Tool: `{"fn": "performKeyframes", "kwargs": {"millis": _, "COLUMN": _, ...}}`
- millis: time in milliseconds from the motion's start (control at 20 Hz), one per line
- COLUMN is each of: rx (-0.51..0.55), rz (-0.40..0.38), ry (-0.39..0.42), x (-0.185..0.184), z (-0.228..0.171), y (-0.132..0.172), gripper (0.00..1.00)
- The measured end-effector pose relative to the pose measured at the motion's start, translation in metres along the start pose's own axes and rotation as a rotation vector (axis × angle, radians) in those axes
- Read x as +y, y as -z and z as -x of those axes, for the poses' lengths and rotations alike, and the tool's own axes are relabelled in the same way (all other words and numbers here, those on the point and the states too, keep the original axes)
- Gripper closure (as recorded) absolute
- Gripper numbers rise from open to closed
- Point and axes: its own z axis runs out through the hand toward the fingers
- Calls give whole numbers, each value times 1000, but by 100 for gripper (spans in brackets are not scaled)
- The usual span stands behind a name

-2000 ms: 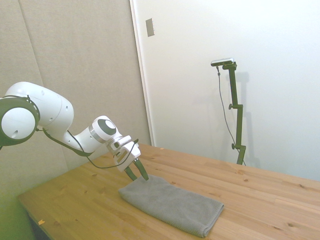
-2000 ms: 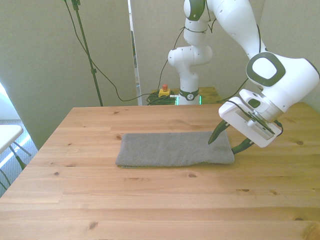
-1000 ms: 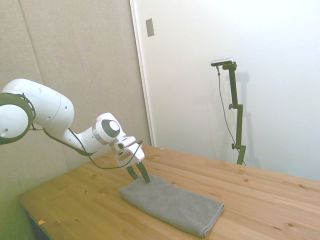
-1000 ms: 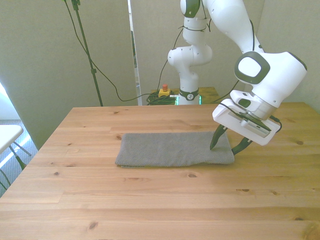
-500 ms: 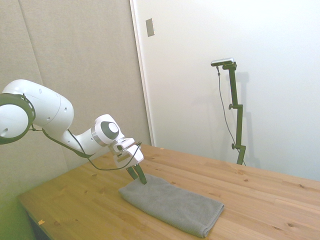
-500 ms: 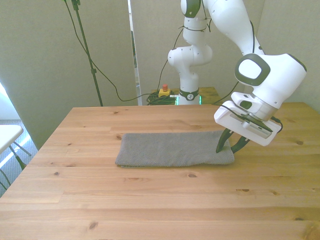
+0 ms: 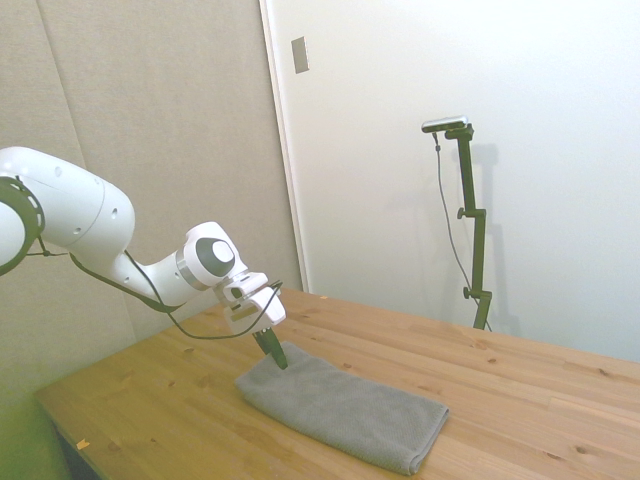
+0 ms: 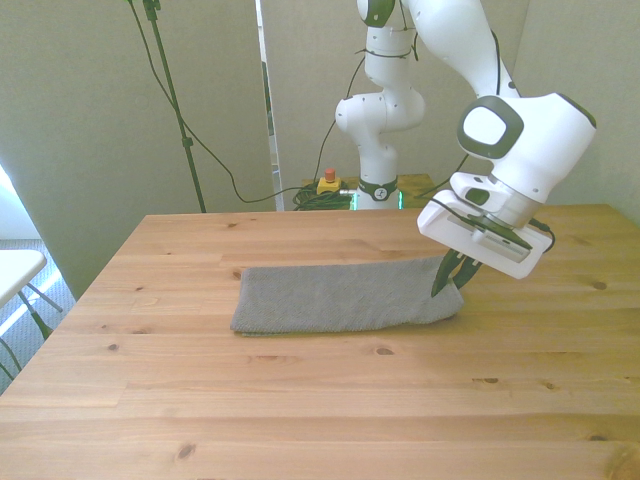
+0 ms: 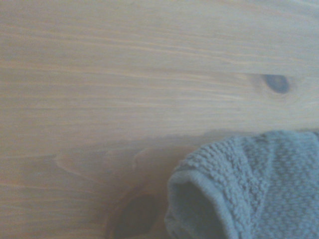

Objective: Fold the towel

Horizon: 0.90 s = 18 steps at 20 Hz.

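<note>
The grey towel [image 8: 340,297] lies as a long folded strip across the middle of the wooden table [image 8: 300,400]. My gripper [image 8: 450,278] is shut on its end at the front view's right, and that end is pulled slightly up off the wood. In the side view the gripper [image 7: 273,352] pinches the towel [image 7: 350,410] at the end nearest the arm. The wrist view shows a rounded, lifted towel corner [image 9: 249,184] hanging over bare wood.
The arm's base [image 8: 378,140] stands behind the table's far edge, with a red button [image 8: 328,183] and cables beside it. A white object [image 8: 15,270] sits off the table at the front view's left. Bare wood surrounds the towel.
The gripper was at the towel's end with its fingers open, then shut on it. That end has now risen a little off the table.
</note>
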Motion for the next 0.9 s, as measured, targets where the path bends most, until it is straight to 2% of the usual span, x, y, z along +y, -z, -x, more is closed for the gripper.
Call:
{"fn": "performKeyframes", "kwargs": {"millis": 300, "rx": -31, "rz": -53, "ry": -43, "x": 46, "z": -48, "y": 17, "gripper": 100}}
{"fn": "performKeyframes", "kwargs": {"millis": 450, "rx": -72, "rz": -105, "ry": -42, "x": 65, "z": -76, "y": 19, "gripper": 100}}
{"fn": "performKeyframes", "kwargs": {"millis": 900, "rx": -394, "rz": -333, "ry": 176, "x": 103, "z": -124, "y": 17, "gripper": 100}}
